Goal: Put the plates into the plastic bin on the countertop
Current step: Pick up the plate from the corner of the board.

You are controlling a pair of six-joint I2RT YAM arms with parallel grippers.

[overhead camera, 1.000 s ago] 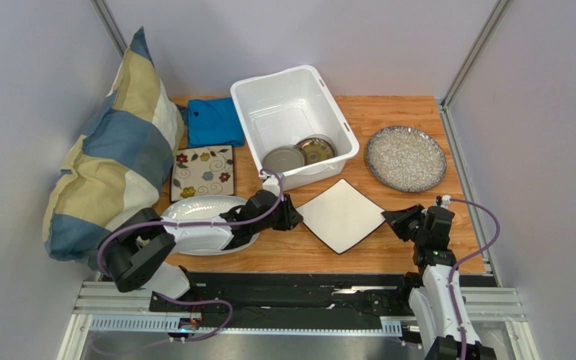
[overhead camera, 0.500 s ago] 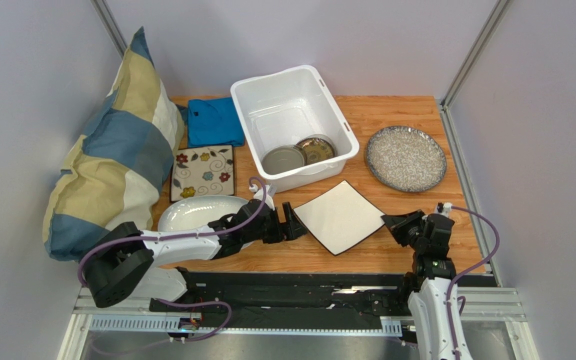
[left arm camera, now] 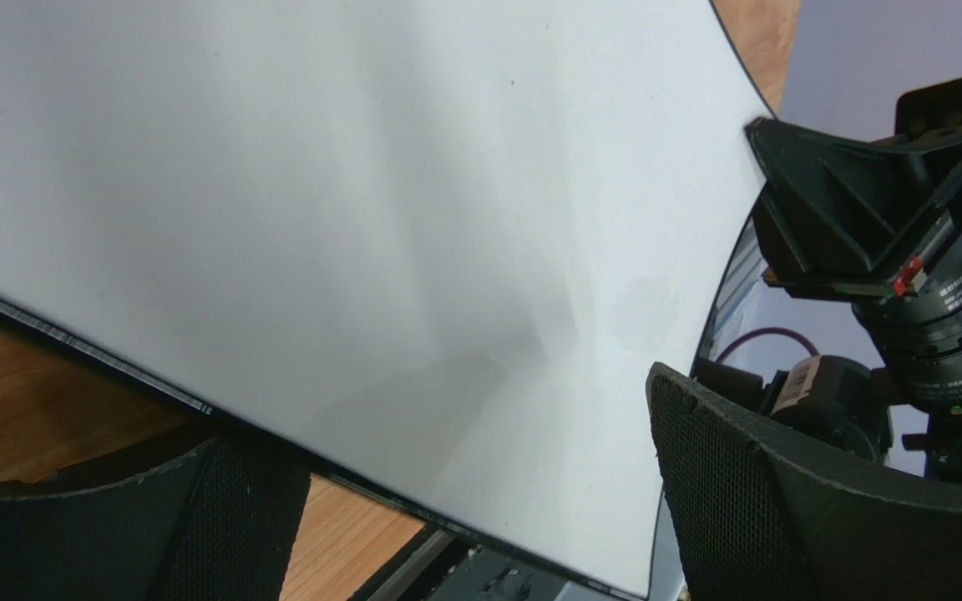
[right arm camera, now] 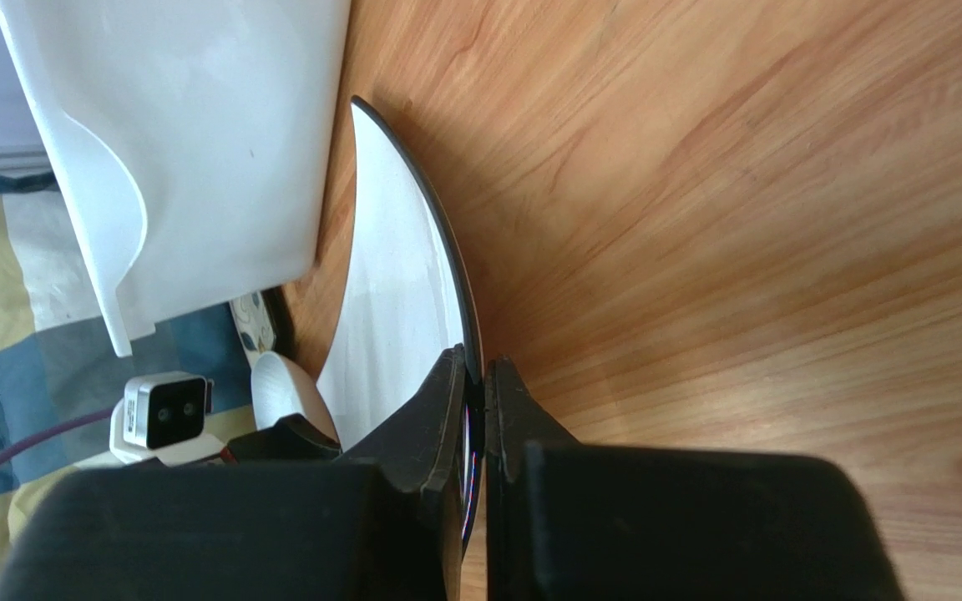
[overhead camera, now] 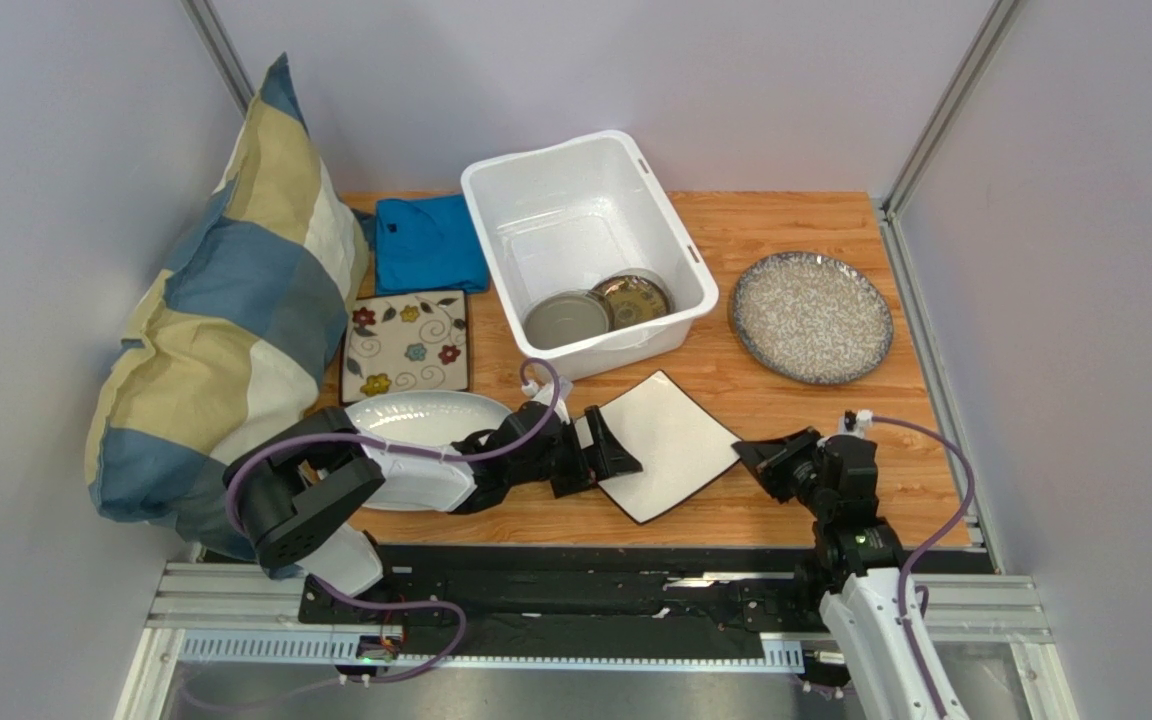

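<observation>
A plain white square plate [overhead camera: 669,440] is held up above the countertop [overhead camera: 778,405] in front of the plastic bin [overhead camera: 515,192]. My right gripper [overhead camera: 755,458] is shut on its right corner, seen as a thin dark rim [right arm camera: 464,328] pinched between the jaws [right arm camera: 475,376]. My left gripper [overhead camera: 608,449] is open at the plate's left corner. In the left wrist view the plate [left arm camera: 361,226] passes between the spread fingers [left arm camera: 800,501]. Two small round plates [overhead camera: 567,318] rest inside the bin. A grey-speckled round plate [overhead camera: 811,315], a floral square plate [overhead camera: 405,345] and a white oval platter [overhead camera: 409,417] lie on the wood.
A folded blue cloth [overhead camera: 429,243] lies behind the floral plate. A large checked pillow [overhead camera: 229,300] leans against the left wall. The left arm reaches across the oval platter. Metal frame rails line the table's right and near edges.
The left gripper has opened wide and swung to the white square plate's left corner. The right gripper, still shut on the plate, has moved left, and the plate has shifted left with it.
</observation>
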